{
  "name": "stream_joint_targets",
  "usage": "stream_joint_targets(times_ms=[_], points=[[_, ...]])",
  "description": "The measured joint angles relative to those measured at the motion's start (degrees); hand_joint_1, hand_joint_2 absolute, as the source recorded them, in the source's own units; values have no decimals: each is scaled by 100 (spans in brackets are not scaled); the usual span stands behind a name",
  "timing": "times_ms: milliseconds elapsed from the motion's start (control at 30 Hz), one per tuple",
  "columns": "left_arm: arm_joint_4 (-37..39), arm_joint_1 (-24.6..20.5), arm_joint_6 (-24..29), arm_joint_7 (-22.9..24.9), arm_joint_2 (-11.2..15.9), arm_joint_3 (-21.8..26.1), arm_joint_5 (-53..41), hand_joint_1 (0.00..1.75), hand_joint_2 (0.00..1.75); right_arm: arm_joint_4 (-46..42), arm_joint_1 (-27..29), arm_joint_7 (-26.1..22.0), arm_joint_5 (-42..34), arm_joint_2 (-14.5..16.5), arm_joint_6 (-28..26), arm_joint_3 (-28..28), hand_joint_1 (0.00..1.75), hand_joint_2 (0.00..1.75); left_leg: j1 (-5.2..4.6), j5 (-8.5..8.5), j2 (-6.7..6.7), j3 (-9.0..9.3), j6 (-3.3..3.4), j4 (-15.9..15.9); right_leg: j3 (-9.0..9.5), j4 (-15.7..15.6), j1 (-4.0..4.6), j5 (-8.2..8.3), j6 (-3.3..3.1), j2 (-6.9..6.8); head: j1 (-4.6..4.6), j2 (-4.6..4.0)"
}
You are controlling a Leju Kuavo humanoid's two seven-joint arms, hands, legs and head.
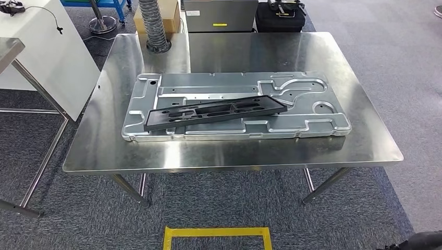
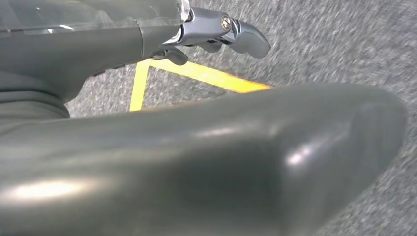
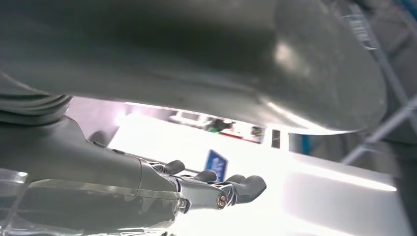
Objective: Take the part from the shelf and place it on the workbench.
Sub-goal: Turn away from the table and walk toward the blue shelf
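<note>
On the steel bench (image 1: 104, 151), seen from the head camera, lies a large pressed metal panel (image 1: 312, 122), flat and lengthwise. A long black part (image 1: 213, 111) with cut-out slots rests on top of that panel, slightly skewed to its long edges. A ribbed grey hose (image 1: 152, 23) stands at the bench's far edge, with a cardboard box (image 1: 172, 21) and a black case (image 1: 280, 18) behind. A yellow floor mark (image 1: 217, 232) sits just in front of the bench, on grey carpet (image 1: 396, 57). Another table (image 1: 10, 49) stands off to the left.

From the left wrist camera, the left hand (image 2: 206, 34) hangs over carpet and the yellow mark. Its fingers are loosely extended and hold nothing; the thick grey thumb (image 2: 246, 162) sits large in the foreground.

From the right wrist camera, the right hand (image 3: 211, 189) likewise has its fingers stretched out and apart, empty, against a bright glare beyond.

Judging by this, the black part already lies at the bench, so the placing looks done, or a fresh fetch is due. To do the next step well, the robot should keep both hands relaxed and clear of the bench edge while turning away, and later set any part down flat, not overhanging.
</note>
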Motion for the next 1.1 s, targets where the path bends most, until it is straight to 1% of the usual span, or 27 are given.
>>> stream_joint_targets(times_ms=[67,100,133,200,233,267,333,367,400,433,467,500,567,600,633,700,733,767,833,867,900,933,967,1000,1033,1067,1100], points=[[0,5,-5,-5,-25,14,-16,0,0,320,0,1,-16,67,277,-202,0,0,-5,65,-2,-75,-62,44,555,-811,23,-6,-61,3,-7,0],[0,4,-7,-10,-35,19,-26,0,0,544,-15,-1,9,109,460,-339,0,0,-3,103,-3,-85,-98,49,691,-1033,45,-51,-103,4,-8,1],[0,6,-8,-15,-47,21,-34,0,0,781,-36,1,47,149,627,-481,0,0,2,144,-5,-88,-135,39,712,-1097,70,-48,-148,5,-10,1],[0,19,-7,-23,-60,28,-46,0,0,1318,-99,1,157,238,891,-796,0,0,19,154,-14,-126,-207,49,640,-1119,64,58,-246,-12,-10,1],[0,28,-5,-24,-65,33,-51,0,0,1577,-138,3,202,278,980,-943,0,0,26,18,-20,-178,-233,144,580,-1135,56,127,-299,-23,-19,0],[0,38,-3,-25,-67,39,-56,0,0,1836,-174,2,250,322,1060,-1083,0,0,33,-222,-25,-254,-254,347,504,-1151,48,202,-342,-35,-28,0],[0,43,2,-23,-75,50,-63,0,0,2357,-260,3,336,392,1219,-1328,0,0,47,-821,-28,-419,-281,1009,332,-1146,72,336,-389,-44,-44,0],[0,43,7,-23,-79,55,-64,0,0,2624,-306,3,372,425,1289,-1441,0,0,50,-997,-28,-467,-293,1345,242,-1136,86,401,-395,-46,-45,0],[0,40,11,-22,-80,59,-68,0,0,2912,-362,2,422,454,1335,-1555,0,0,49,-1019,-28,-444,-297,1554,144,-1119,98,466,-395,-47,-45,0],[0,38,15,-22,-80,63,-72,0,0,3197,-422,2,480,474,1344,-1660,0,0,48,-910,-29,-337,-292,1588,47,-1096,107,525,-390,-47,-45,0],[0,35,18,-20,-79,66,-80,0,0,3514,-484,2,556,490,1322,-1768,0,0,46,-728,-29,-133,-277,1438,-53,-1063,114,582,-380,-46,-45,0],[0,26,19,-18,-79,67,-93,0,0,3841,-551,2,658,497,1251,-1868,0,0,42,-578,-31,162,-252,1100,-143,-1024,118,632,-365,-46,-46,0],[-1,-7,18,-6,-79,67,-126,0,0,4514,-680,2,881,492,987,-2026,0,0,15,-579,-35,728,-198,299,-263,-958,132,718,-318,-46,-43,1],[-1,-23,17,-2,-80,66,-143,0,0,4875,-746,1,992,479,820,-2082,0,0,1,-650,-38,878,-170,35,-290,-942,134,766,-288,-49,-46,1],[-2,-34,16,4,-83,66,-159,0,0,5221,-800,1,1083,463,667,-2118,0,0,-15,-692,-39,922,-140,-90,-301,-944,131,818,-257,-52,-57,2],[-2,-35,14,-1,-98,65,-179,0,0,5925,-882,1,1250,405,399,-2150,0,0,-16,-587,-22,842,-62,-131,-320,-973,115,905,-185,-49,-95,1],[-2,-36,14,-9,-107,65,-191,0,0,6278,-921,8,1337,357,263,-2149,0,0,-9,-506,-8,785,-14,-150,-358,-929,105,817,-154,-40,-104,1],[-2,-38,14,-25,-116,65,-203,0,0,6677,-977,35,1435,285,116,-2148,0,0,1,-412,5,707,25,-174,-421,-785,95,608,-123,-30,-98,1],[-2,-42,11,-57,-122,65,-229,0,0,7464,-1106,190,1638,113,-117,-2147,0,0,9,-245,16,512,65,-185,-590,-149,63,-42,-71,-18,-70,1],[-2,-41,8,-71,-122,65,-244,0,0,7809,-1158,348,1762,36,-179,-2147,0,0,8,-168,18,407,63,-176,-653,240,50,-282,-44,-17,-59,1],[-2,-41,3,-78,-122,63,-264,0,0,8104,-1194,566,1912,-25,-209,-2147,0,0,6,-95,19,299,57,-161,-662,550,38,-367,-22,-17,-54,1],[-2,-41,-4,-83,-122,60,-290,0,0,8362,-1222,826,2077,-74,-220,-2147,0,0,6,-24,20,193,44,-140,-590,704,26,-309,-8,-17,-52,1],[-2,-42,-12,-86,-122,55,-315,0,0,8577,-1243,1124,2259,-111,-222,-2147,0,0,7,41,20,90,28,-113,-422,650,15,-155,-3,-17,-48,0],[-2,-43,-19,-88,-123,48,-335,0,0,8759,-1265,1426,2441,-142,-223,-2147,0,0,9,100,20,-11,7,-80,-149,391,5,1,-6,-17,-46,1],[-2,-46,-27,-90,-123,36,-355,0,0,8913,-1291,1705,2608,-166,-223,-2141,0,0,5,153,18,-97,-21,-41,215,-32,4,55,-19,-17,-46,1],[-2,-50,-36,-94,-123,22,-371,0,0,9046,-1323,1967,2765,-185,-218,-2128,0,0,0,200,20,-170,-53,-3,571,-511,13,3,-38,-16,-47,1],[-2,-55,-43,-98,-123,8,-386,0,0,9177,-1357,2193,2896,-199,-204,-2106,0,0,-4,251,26,-221,-89,26,825,-890,28,-87,-64,-14,-51,2]])
